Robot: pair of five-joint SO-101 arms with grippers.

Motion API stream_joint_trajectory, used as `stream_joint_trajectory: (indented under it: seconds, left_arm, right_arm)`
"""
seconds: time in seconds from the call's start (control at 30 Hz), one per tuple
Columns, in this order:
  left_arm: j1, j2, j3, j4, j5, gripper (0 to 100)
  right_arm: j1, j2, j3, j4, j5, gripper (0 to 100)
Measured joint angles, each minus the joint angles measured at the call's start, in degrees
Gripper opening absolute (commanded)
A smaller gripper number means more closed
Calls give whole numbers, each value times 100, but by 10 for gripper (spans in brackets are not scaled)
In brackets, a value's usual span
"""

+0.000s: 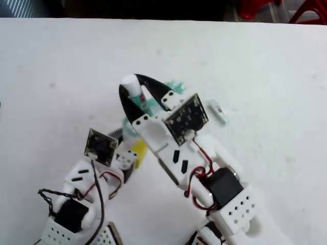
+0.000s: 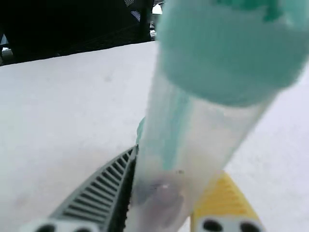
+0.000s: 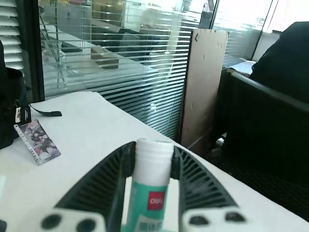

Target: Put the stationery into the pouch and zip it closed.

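Observation:
A glue stick (image 3: 153, 166) with a white cap and a teal label stands between the black fingers of my right gripper (image 3: 153, 159), which is shut on it. From above, the right gripper (image 1: 138, 91) holds the glue stick (image 1: 132, 84) tilted over the middle of the table, above the pouch (image 1: 176, 86). The pouch (image 2: 193, 121) is translucent with teal trim. My left gripper (image 2: 161, 203) has its grey and yellow fingers shut on it. The left gripper (image 1: 131, 149) sits just in front of the right one; most of the pouch is hidden under both arms.
A small grey object (image 1: 218, 113) lies on the white table (image 1: 61, 66), right of the right arm. A printed card (image 3: 37, 142) and a black item (image 3: 9, 111) lie farther off. The table's far edge (image 1: 163, 20) borders dark floor.

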State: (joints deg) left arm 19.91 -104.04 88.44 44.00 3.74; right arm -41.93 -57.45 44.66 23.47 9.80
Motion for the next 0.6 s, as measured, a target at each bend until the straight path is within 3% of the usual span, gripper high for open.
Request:
stream_joint_trajectory:
  seconds: [0.17, 0.47, 0.6]
  left_arm:
    - [18, 0, 0, 0, -440, 28]
    - [176, 0, 0, 0, -563, 33]
    - [176, 0, -62, 9, -747, 150]
  right_arm:
    - [9, -141, 255, -255, -70, 17]
    - [97, -132, 325, -730, -79, 17]
    - [141, -141, 334, -809, -79, 17]
